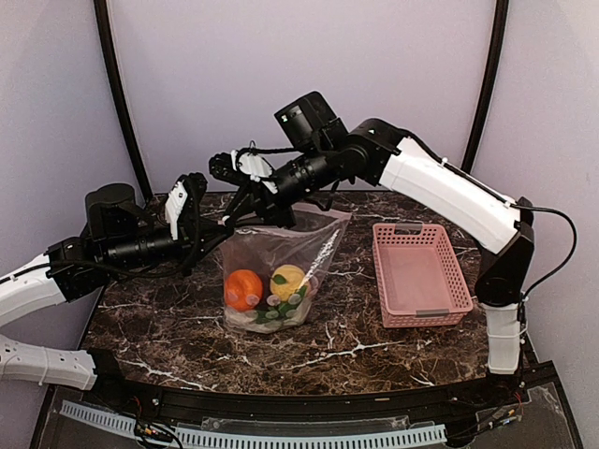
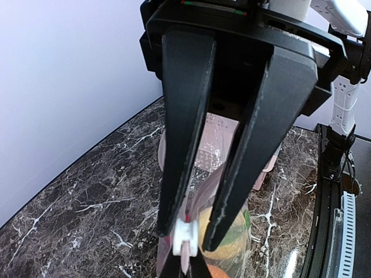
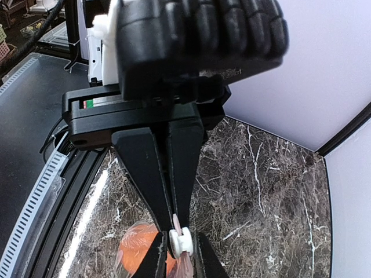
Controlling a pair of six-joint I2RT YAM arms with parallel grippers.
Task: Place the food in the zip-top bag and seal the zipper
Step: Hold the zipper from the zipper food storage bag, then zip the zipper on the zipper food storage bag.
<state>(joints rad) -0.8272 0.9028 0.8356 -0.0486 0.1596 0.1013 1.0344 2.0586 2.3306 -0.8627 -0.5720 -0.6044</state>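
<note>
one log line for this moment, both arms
stage: sealing | food inside zip-top bag | left tool shut on zipper beside slider | right tool part open around zipper slider

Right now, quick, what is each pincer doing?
Left pincer: closed, pinching the zipper.
Right pincer: part open, around the same zipper.

L arm [image 1: 131,248] stretched low toward centre, R arm [image 1: 440,192] arched high, reaching across w/ wrist pitched down, L end effector [image 2: 184,234] pinched closed & R end effector [image 3: 174,219] part open, tips meeting nose to nose
</note>
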